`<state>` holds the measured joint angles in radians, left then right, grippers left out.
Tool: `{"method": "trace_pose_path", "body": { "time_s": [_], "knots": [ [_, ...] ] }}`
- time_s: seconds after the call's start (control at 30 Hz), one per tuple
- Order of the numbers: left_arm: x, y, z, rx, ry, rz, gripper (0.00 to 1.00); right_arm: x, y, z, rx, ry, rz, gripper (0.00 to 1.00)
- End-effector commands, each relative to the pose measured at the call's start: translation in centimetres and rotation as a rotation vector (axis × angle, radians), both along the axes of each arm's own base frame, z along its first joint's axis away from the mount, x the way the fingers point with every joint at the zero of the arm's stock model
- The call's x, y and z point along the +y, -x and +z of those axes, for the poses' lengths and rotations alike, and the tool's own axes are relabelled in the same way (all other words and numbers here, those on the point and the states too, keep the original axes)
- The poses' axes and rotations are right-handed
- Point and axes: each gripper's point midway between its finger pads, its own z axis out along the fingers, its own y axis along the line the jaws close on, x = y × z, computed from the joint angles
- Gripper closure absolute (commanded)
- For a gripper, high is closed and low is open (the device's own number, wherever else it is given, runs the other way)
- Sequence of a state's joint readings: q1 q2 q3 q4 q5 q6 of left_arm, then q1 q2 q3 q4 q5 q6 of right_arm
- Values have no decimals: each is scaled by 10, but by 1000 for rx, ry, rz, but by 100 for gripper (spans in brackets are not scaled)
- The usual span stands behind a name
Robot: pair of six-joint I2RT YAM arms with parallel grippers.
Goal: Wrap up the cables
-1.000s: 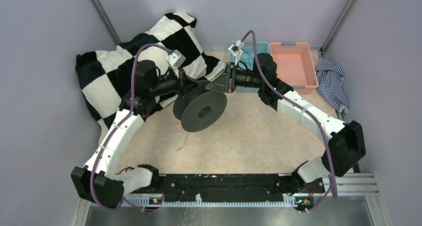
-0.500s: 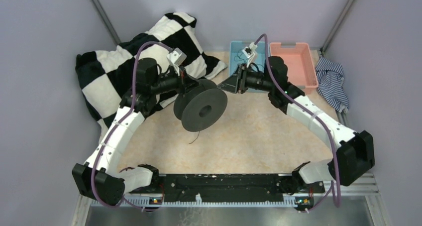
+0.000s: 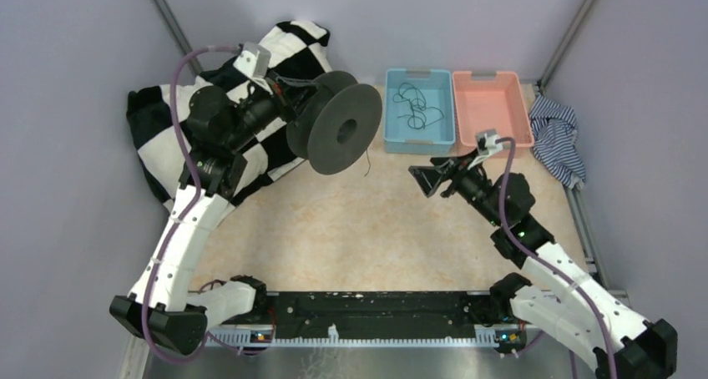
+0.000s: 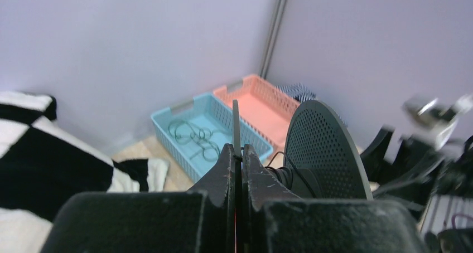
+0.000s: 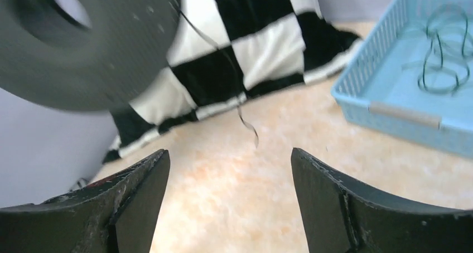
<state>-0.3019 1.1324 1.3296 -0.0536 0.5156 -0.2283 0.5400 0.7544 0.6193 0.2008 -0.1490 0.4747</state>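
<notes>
Top external view: the left hand (image 3: 294, 105) holds a dark grey round plastic spool (image 3: 334, 128) raised at the far left of the beige worktop (image 3: 376, 229), over the edge of a black-and-white checkered blanket (image 3: 167, 137). The spool is tipped on its side, with one broad flange and its centre hole facing the right arm.

From the left wrist, the hand's two black fingers (image 4: 223, 169) are pressed together on the thin edge of the spool's nearer flange, which stands up between them. The other flange, perforated, shows just to the right.

A loose black cable end (image 3: 366, 158) hangs from the lower right of the spool and dangles between the spool and a light blue plastic basket (image 3: 417, 148). Whether its tip reaches the worktop cannot be told. In the right wrist view this strand (image 5: 245, 119) drops in a slight curl in front of the blanket.

More thin black cables (image 3: 415, 108) lie in a loose tangle on the floor of the blue basket, at the far edge of the worktop. A pink plastic basket (image 3: 493, 108) stands touching the blue one on its right, and a crumpled blue-and-white striped cloth (image 3: 555, 137) lies beside the pink one at the right wall.

The right hand (image 3: 423, 179) hovers well above the middle-right of the worktop, near the blue basket's front and well apart from the spool. Its jaws are spread wide with nothing between them. Its wrist view (image 5: 228, 152) looks through that gap at bare worktop and the hanging strand.
</notes>
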Motion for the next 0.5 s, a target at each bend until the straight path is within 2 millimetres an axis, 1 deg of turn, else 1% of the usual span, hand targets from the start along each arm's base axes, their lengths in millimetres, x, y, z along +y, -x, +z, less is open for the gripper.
{"method": "trace_pose_path", "body": {
  "time_s": [0.0,0.07,0.1,0.2,0.33,0.47],
  "knots": [
    [18,26,101,-237,190,55,100,5,-9,-55,45,2,-12,24],
    [19,29,112,-257,208,51,100,26,-3,-70,42,-4,51,26],
    [19,30,117,-264,213,50,100,38,-1,-80,38,14,68,24],
    [20,33,127,-285,219,47,100,68,-2,-91,-7,51,96,19],
    [21,34,131,-290,220,52,100,103,-9,-93,-31,7,152,17],
    [21,37,133,-290,225,46,100,132,-10,-84,-56,-72,204,16]
  ]
}}
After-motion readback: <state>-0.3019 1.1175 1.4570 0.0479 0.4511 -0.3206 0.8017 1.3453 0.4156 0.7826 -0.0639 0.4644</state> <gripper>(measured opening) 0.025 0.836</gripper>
